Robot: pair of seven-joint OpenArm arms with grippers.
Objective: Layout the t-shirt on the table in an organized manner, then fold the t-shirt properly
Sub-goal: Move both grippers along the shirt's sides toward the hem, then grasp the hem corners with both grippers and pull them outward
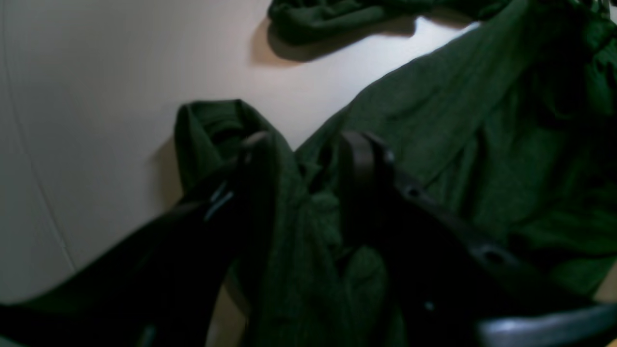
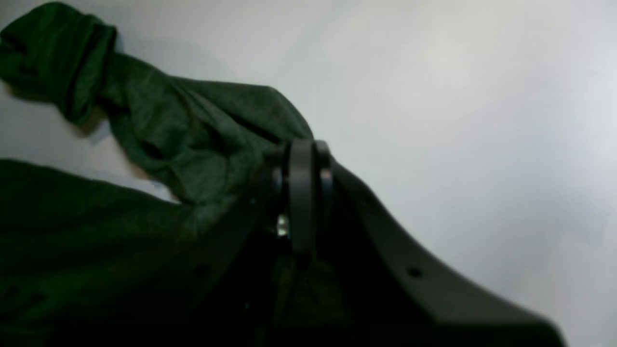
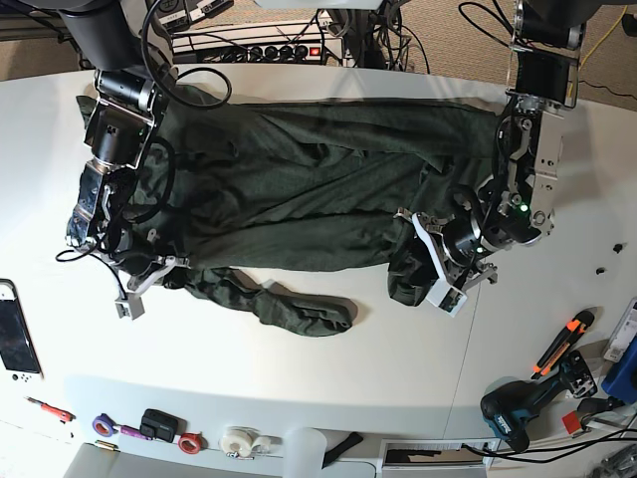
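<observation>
The dark olive-green, wrinkly long-sleeved shirt lies spread across the far half of the smooth white table, one twisted sleeve trailing toward the near edge. The left gripper has its jaws spread with a bunched fold of fabric between them. The right gripper is pressed together, pinching the shirt's edge.
</observation>
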